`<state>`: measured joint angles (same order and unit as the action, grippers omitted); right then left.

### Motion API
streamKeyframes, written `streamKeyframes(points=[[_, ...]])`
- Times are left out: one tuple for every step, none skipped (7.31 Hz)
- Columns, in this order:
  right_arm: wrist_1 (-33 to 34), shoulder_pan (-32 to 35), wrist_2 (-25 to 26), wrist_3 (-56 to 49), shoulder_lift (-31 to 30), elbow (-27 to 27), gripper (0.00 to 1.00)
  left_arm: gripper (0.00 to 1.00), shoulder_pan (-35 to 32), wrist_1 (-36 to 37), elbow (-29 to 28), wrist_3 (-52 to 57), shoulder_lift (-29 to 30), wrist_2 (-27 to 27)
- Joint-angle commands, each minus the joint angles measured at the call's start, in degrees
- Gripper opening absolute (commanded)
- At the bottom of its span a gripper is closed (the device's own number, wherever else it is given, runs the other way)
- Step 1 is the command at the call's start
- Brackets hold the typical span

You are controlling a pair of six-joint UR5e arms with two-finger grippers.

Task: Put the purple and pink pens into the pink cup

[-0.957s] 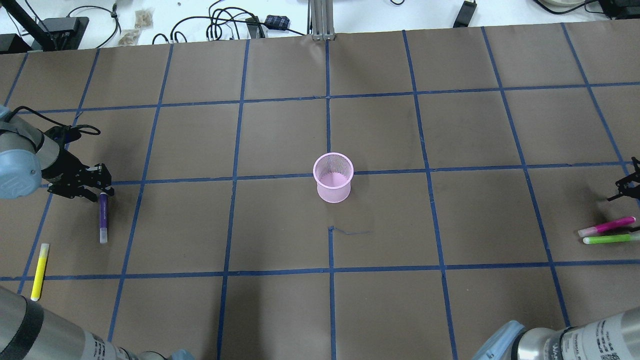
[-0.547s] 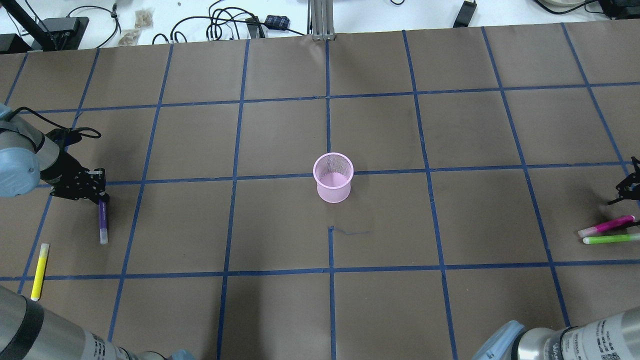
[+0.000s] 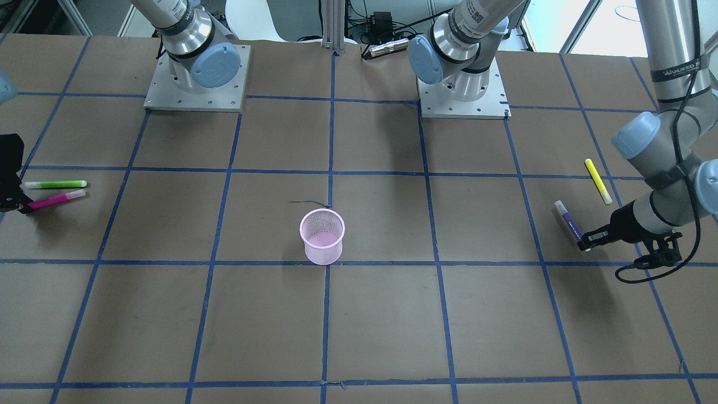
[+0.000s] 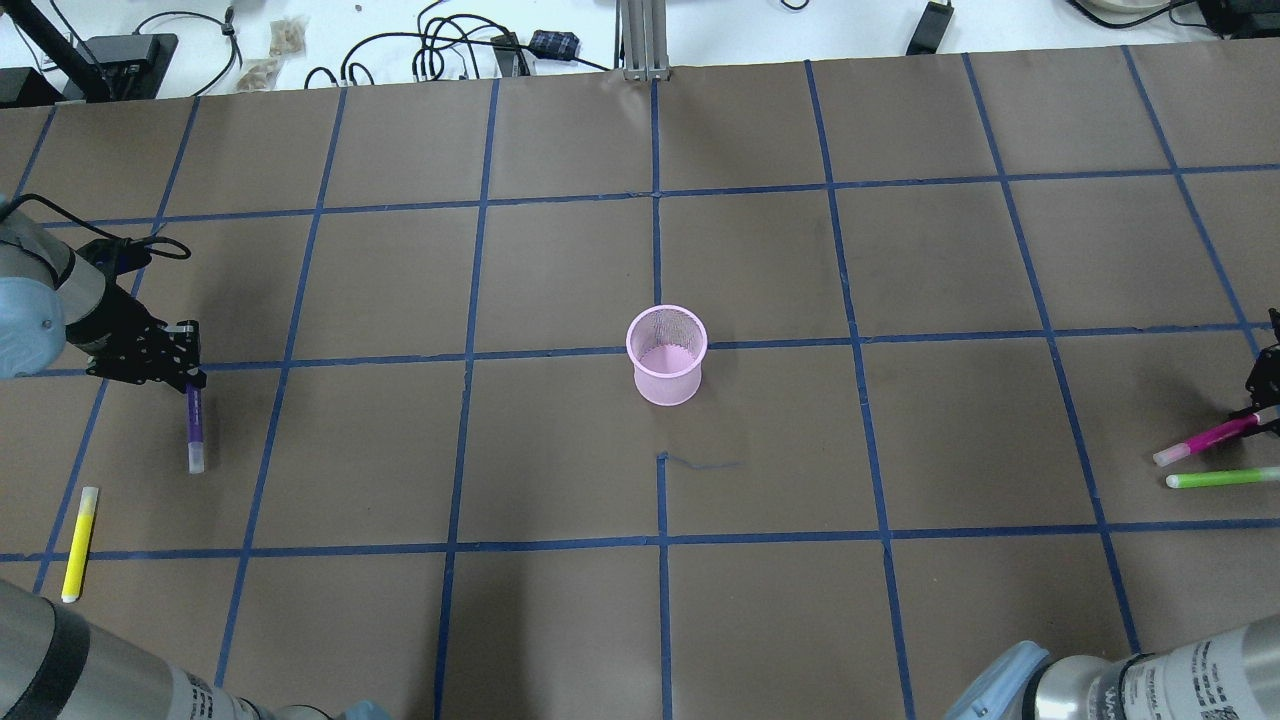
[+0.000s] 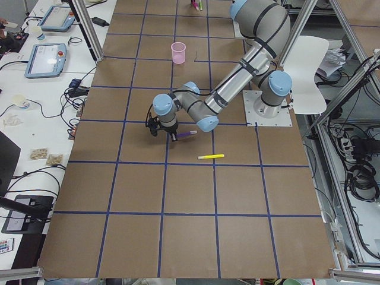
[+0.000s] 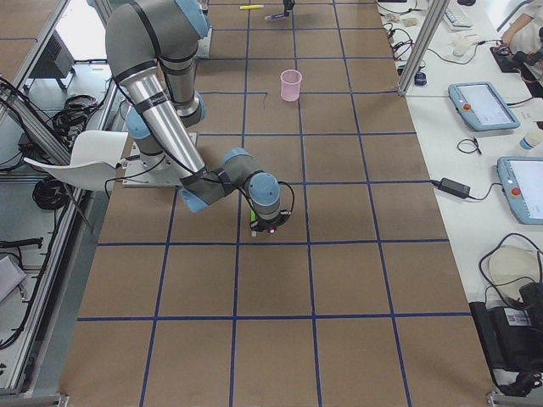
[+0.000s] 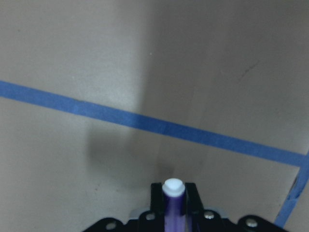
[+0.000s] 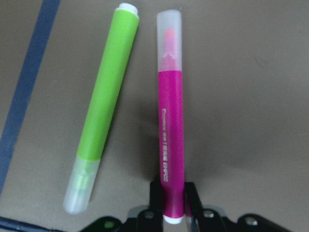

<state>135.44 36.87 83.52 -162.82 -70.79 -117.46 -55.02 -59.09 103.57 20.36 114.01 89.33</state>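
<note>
The pink mesh cup stands upright mid-table, also in the front view. My left gripper is shut on one end of the purple pen, which points toward the robot; the left wrist view shows the pen between the fingers. My right gripper at the far right edge is shut on the end of the pink pen; the right wrist view shows the pen pinched between the fingers. Both grippers are far from the cup.
A green pen lies just beside the pink pen, also in the right wrist view. A yellow pen lies on the table near the left arm. The table is brown paper with a blue tape grid; cables lie beyond the far edge.
The left gripper closed on the purple pen and drew it slightly left and away. The right gripper closed on the pink pen, whose gripped end swung away from the green pen.
</note>
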Motion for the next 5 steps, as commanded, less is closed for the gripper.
streamKeyframes(points=[[0.00,0.05,-1.50,0.74,-1.62,1.69,0.00,0.00,-3.67,-1.29,-4.76,-0.24,-1.86,0.05],[0.00,0.39,-5.08,1.62,-2.59,2.14,0.00,0.00,-6.21,-1.20,-6.87,-0.32,-2.39,0.06],[-0.09,1.01,-6.16,10.76,-2.86,2.06,0.00,0.00,-8.41,-0.76,-7.77,-0.41,-3.09,0.06],[-0.09,3.62,-6.17,17.99,-4.69,2.15,0.00,0.00,-9.65,-0.59,-7.77,-3.11,-3.88,-0.21],[-1.13,7.83,-5.13,23.37,-7.67,2.23,0.00,0.00,-10.27,-0.41,-7.86,-4.09,-4.58,-0.56]])
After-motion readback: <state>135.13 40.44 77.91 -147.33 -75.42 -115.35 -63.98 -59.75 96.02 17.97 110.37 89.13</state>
